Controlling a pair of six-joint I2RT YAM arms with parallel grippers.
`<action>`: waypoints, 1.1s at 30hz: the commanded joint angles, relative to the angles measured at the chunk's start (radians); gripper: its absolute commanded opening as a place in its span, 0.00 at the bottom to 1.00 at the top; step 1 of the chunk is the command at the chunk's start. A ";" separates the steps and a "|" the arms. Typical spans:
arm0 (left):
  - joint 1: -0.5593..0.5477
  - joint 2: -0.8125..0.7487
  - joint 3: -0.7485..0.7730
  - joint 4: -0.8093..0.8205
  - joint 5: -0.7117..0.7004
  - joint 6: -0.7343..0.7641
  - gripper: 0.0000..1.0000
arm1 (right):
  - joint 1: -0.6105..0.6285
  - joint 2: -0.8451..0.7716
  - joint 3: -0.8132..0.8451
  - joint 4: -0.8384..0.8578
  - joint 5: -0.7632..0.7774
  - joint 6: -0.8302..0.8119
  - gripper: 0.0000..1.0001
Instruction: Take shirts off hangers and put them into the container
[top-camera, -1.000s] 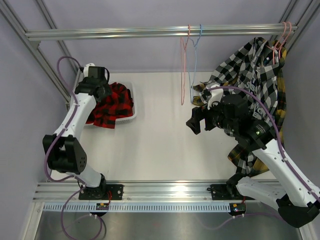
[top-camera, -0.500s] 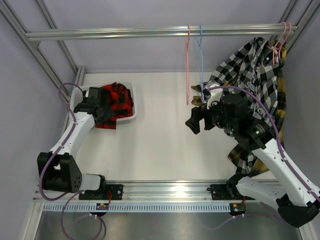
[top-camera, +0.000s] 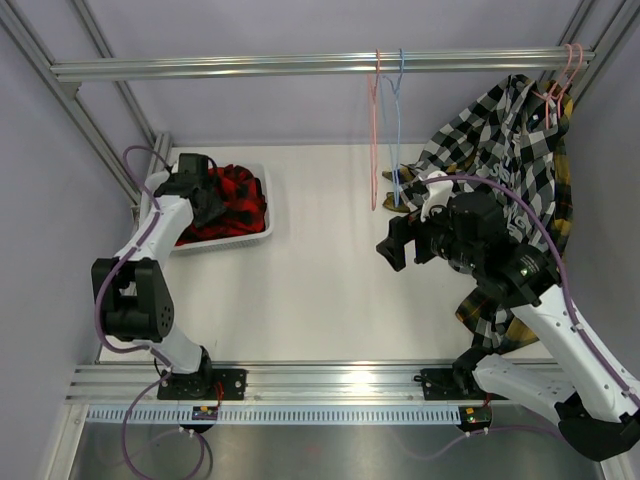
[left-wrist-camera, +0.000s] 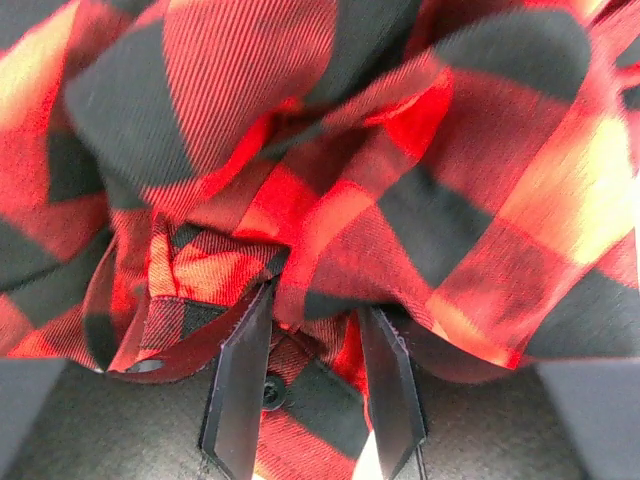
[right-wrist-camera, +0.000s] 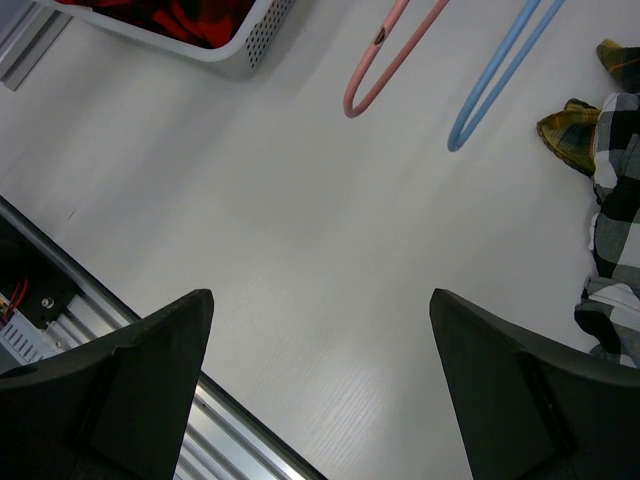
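The red-and-black plaid shirt (top-camera: 240, 200) lies bunched in the white container (top-camera: 257, 237) at the back left. My left gripper (top-camera: 203, 192) reaches down into it, its jaws (left-wrist-camera: 315, 300) half closed with a fold of the red cloth pinched between them. A pink hanger (top-camera: 375, 130) and a blue hanger (top-camera: 398, 130) hang bare from the rail. The black-and-white check shirt (top-camera: 510, 140) hangs on a pink hanger (top-camera: 570, 65) at the far right, over a yellow-and-dark plaid shirt (top-camera: 566, 200). My right gripper (top-camera: 405, 225) hovers wide open and empty (right-wrist-camera: 320, 300) above the table.
An aluminium rail (top-camera: 220, 66) crosses the back and frame posts stand at both sides. The hanging shirts drape down behind my right arm to the table. The container's slotted corner (right-wrist-camera: 240, 55) shows at the upper left of the right wrist view.
The left gripper has dropped into the container and its jaws have narrowed round the red cloth. The part of that shirt hanging over the front rim is now inside. The right gripper barely moved.
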 joint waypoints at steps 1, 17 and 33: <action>0.002 0.066 0.032 0.064 0.017 -0.004 0.43 | -0.006 -0.017 0.012 0.000 0.027 -0.001 0.99; -0.001 -0.045 -0.050 0.013 0.057 0.018 0.64 | -0.005 0.101 0.280 -0.087 0.145 0.060 0.99; -0.033 -0.481 0.021 -0.183 0.083 0.196 0.99 | -0.006 0.232 0.552 -0.093 0.417 0.132 1.00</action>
